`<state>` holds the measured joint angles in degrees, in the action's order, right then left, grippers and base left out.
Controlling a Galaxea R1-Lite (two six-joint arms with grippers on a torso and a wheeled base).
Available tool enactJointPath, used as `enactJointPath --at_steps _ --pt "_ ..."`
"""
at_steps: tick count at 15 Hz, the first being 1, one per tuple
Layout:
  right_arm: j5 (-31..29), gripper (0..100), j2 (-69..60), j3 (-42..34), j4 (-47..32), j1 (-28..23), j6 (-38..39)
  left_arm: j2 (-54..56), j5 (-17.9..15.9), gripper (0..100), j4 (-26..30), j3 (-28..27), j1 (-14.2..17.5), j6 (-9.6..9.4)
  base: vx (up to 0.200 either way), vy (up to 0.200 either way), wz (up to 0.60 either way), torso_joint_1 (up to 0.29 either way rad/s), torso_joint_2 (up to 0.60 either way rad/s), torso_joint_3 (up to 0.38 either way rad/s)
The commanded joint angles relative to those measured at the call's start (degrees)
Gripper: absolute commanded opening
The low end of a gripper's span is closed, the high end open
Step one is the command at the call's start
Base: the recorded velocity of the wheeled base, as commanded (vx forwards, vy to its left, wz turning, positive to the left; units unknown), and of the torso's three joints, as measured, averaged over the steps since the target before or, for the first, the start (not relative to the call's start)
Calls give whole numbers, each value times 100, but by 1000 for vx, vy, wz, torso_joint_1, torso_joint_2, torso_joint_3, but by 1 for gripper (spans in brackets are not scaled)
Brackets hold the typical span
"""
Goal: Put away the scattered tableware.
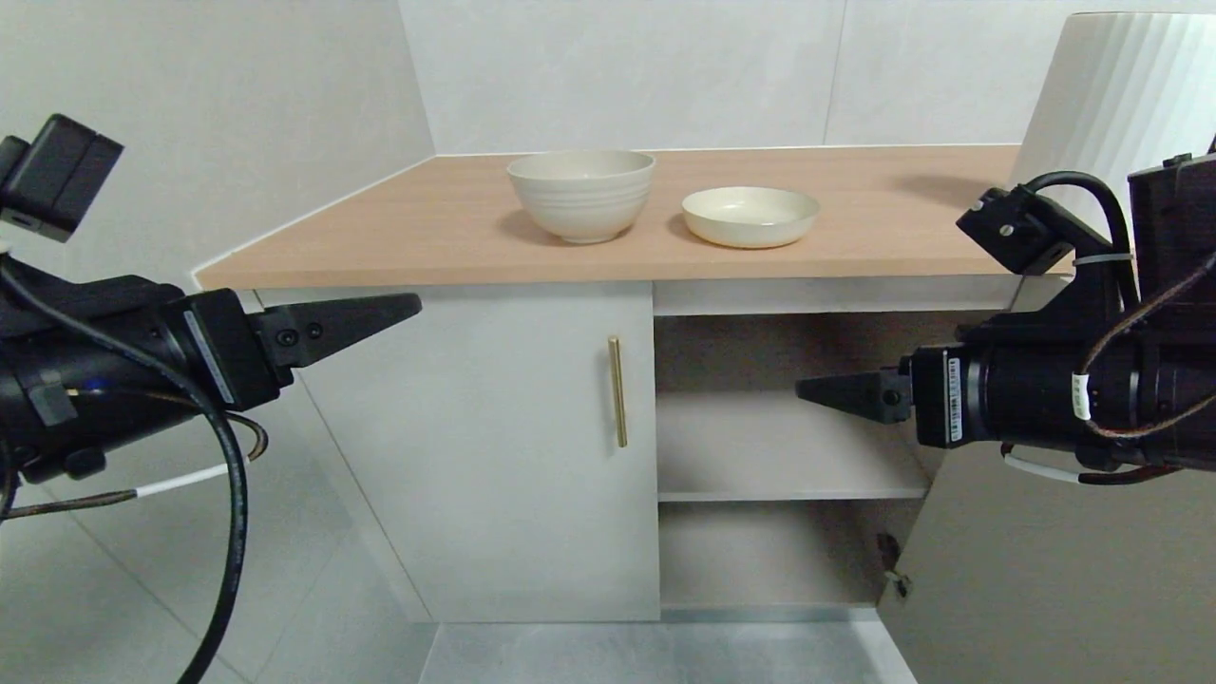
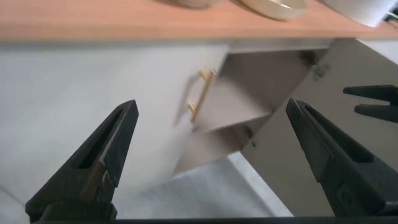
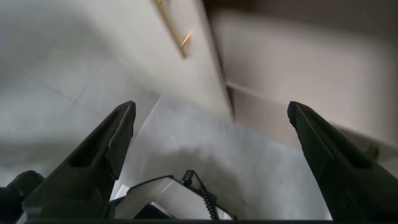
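Observation:
A deep cream ribbed bowl (image 1: 581, 195) and a shallow cream dish (image 1: 750, 216) stand side by side on the wooden countertop (image 1: 418, 237). The undersides of the bowl (image 2: 196, 2) and the dish (image 2: 273, 6) also peek over the counter edge in the left wrist view. My left gripper (image 1: 404, 306) (image 2: 211, 107) hovers open in front of the shut cabinet door, below counter height, holding nothing. My right gripper (image 1: 807, 388) (image 3: 210, 107) is open and empty too, level with the open cabinet bay.
The left cabinet door (image 1: 494, 446) is shut, with a brass handle (image 1: 617, 391). The right door (image 1: 1045, 570) is swung open, showing a bare shelf (image 1: 788, 451) and a lower bay. A white ribbed lampshade (image 1: 1121, 95) stands on the counter's right end.

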<state>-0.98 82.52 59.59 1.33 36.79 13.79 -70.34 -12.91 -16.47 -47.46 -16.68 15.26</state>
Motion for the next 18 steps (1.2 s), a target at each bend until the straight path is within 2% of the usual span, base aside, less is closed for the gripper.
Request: enactJointPath --at_steps 1,5,8,18 --pt "10 100 -43 -9 -1 3 1 -32 -1 100 -5 0 -2 3 200 0 0 12 -2 2" --pt "62 100 -157 -228 78 -49 19 -41 -1 100 -5 8 -2 3 200 0 0 0 2 0" --pt "62 100 -175 -395 412 -93 -34 -15 17 100 -5 17 -2 12 0 0 0 0 0 0" --pt "54 100 -166 -413 412 -93 -139 -112 -1 100 21 35 -20 12 0 0 0 4 -17 -14"
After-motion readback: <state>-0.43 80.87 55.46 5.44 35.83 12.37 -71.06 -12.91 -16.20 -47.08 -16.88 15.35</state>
